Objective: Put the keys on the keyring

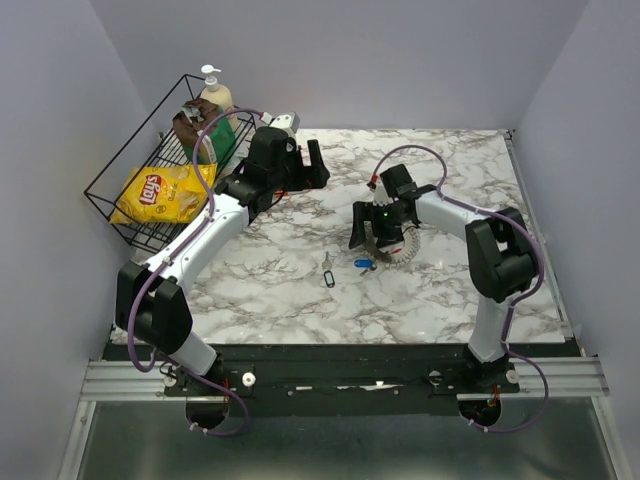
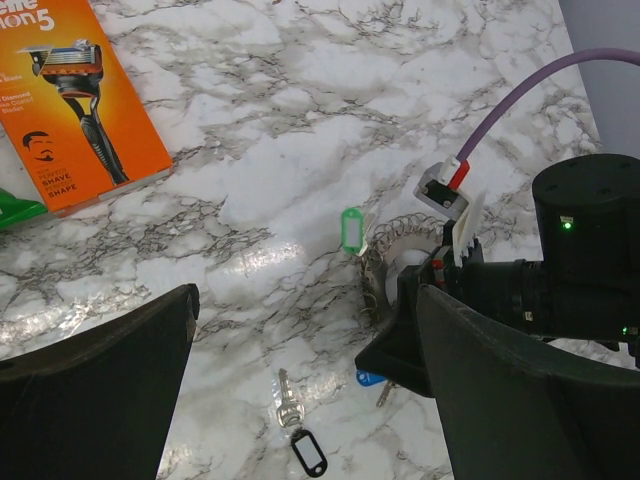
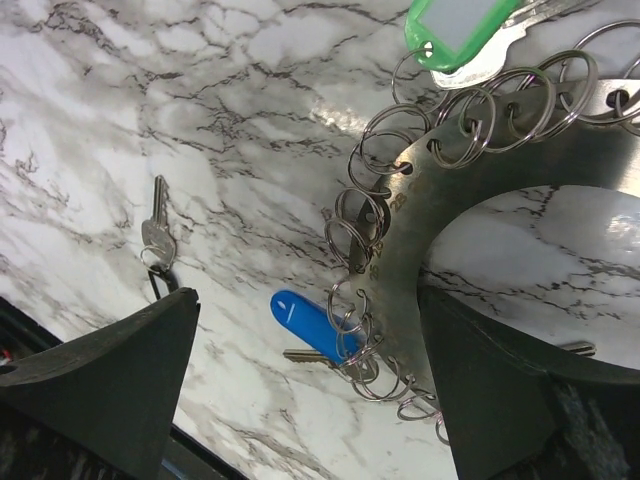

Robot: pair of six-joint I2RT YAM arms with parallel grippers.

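The keyring [image 1: 405,248] is a grey metal band edged with wire loops, lying right of centre on the marble. It also shows in the right wrist view [image 3: 400,230] and the left wrist view [image 2: 385,250]. A green-tagged key [image 3: 455,25] and a blue-tagged key [image 3: 310,325] hang on its loops. A slim silver key [image 1: 328,270] with a dark oval tag [image 2: 308,452] lies loose to the left. My right gripper [image 1: 375,238] is open just above the ring's left part, one finger [image 3: 500,390] over the band. My left gripper [image 1: 305,170] is open, empty and high at the back.
A black wire basket [image 1: 120,190] at the back left holds a yellow chips bag [image 1: 160,195] and a soap bottle [image 1: 215,95]. An orange razor pack [image 2: 85,100] lies on the marble below the left gripper. Grey walls close in the sides.
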